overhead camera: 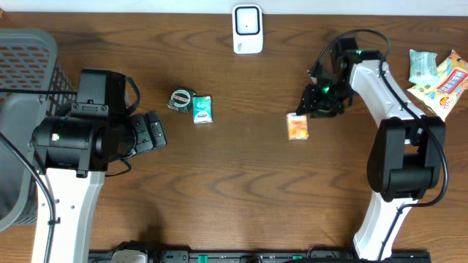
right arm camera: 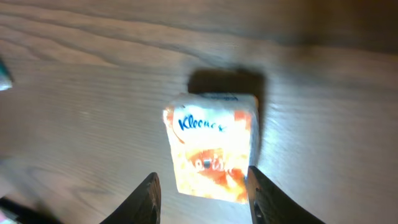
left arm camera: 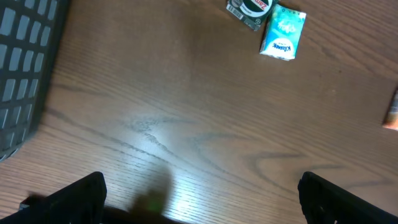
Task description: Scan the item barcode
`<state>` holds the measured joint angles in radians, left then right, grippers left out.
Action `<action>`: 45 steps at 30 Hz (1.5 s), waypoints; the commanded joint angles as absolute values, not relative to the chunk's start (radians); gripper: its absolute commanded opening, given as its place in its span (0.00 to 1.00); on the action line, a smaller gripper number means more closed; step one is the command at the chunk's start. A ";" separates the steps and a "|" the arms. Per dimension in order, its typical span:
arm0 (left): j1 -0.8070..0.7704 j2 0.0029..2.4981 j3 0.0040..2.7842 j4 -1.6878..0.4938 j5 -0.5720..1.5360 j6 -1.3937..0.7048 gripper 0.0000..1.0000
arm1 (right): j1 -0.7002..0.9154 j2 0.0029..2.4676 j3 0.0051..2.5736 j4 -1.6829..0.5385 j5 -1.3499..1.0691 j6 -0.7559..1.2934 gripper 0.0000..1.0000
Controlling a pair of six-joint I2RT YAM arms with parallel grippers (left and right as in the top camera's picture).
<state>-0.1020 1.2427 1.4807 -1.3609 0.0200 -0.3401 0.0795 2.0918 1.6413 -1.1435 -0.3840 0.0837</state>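
Orange Kleenex pack (right arm camera: pixel 211 146): in the air just above table (overhead camera: pixel 241 183), right of centre. I see right gripper (right arm camera: pixel 203 186) fingers apart, straddling it. Left gripper (left arm camera: pixel 200 186): spread wide, empty.

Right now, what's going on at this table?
The right tool straddles one end of an orange Kleenex pack in the air just above the table. Its jaws are apart, with a gap on one side, so the pack isn't gripped. The left tool hangs open over bare wood, holding nothing. The white device, probably the scanner, sits at the far edge, apart from that pack. A green Kleenex pack lies left of centre.
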 commanded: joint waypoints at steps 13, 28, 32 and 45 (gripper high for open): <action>-0.102 1.242 1.485 -1.365 0.017 -0.342 0.98 | 0.082 2.083 1.510 -1.049 -0.300 0.090 0.36; -0.102 1.242 1.485 -1.365 0.017 -0.342 0.98 | 0.100 2.083 1.365 -0.881 -0.369 0.093 0.01; -0.102 1.242 1.485 -1.364 0.017 -0.342 0.98 | 0.085 2.083 1.382 -0.874 -0.575 0.036 0.01; -0.102 1.242 1.485 -1.365 0.017 -0.342 0.98 | -0.041 2.083 1.420 -0.911 -1.092 -0.179 0.01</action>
<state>-0.1020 1.2427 1.4807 -1.3617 0.0204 -0.3401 -0.0391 2.0720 1.4006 -0.8917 -1.1091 -0.1436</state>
